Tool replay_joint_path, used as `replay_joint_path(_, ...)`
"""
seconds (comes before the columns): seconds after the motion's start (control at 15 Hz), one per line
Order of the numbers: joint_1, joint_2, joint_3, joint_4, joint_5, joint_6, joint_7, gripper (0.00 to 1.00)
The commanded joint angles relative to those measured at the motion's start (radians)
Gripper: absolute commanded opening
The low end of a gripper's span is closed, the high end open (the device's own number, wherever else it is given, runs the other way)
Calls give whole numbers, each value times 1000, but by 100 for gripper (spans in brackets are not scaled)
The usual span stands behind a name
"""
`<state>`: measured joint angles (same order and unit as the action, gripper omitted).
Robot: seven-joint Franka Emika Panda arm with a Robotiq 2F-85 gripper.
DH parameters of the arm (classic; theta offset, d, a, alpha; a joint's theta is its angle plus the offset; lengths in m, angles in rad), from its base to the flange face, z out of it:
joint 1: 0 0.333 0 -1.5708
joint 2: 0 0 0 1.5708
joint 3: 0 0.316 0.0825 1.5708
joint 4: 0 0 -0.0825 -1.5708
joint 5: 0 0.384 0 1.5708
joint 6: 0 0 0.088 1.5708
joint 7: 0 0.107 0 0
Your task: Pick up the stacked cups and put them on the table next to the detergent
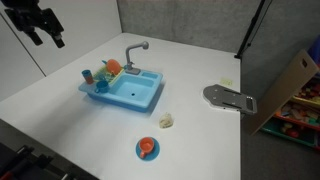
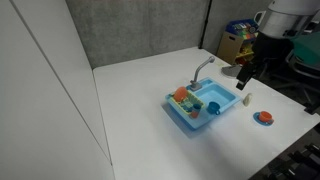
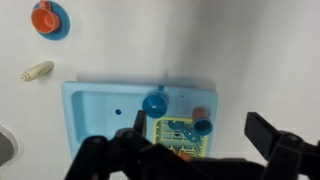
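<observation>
— Dark fingers of the tool fill the bottom of the wrist view, spread wide, nothing between them.
— So nothing's picked up?
— No. It hangs high above the counter. The stacked cups sit at the rack end of the blue sink, near a bigger blue cup.
— And next?
— I'd say it must drop straight over that stack, close on it, lift, then carry it across to the detergent, which lies just off the sink's other end.
</observation>
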<state>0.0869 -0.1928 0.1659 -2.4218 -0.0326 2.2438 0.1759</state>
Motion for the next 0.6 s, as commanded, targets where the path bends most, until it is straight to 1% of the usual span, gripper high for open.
replay_joint_path(0.0, -15, 73, -7, 37, -40, 17, 91, 100)
replay_joint_path(0.13, -17, 77, -14, 40, -53, -2, 125, 100)
replay_joint_path(0.2, -4, 62, -18, 10, -29, 19, 79, 100)
replay_joint_path(0.53, -6, 71, -23, 17, -36, 18, 98, 100)
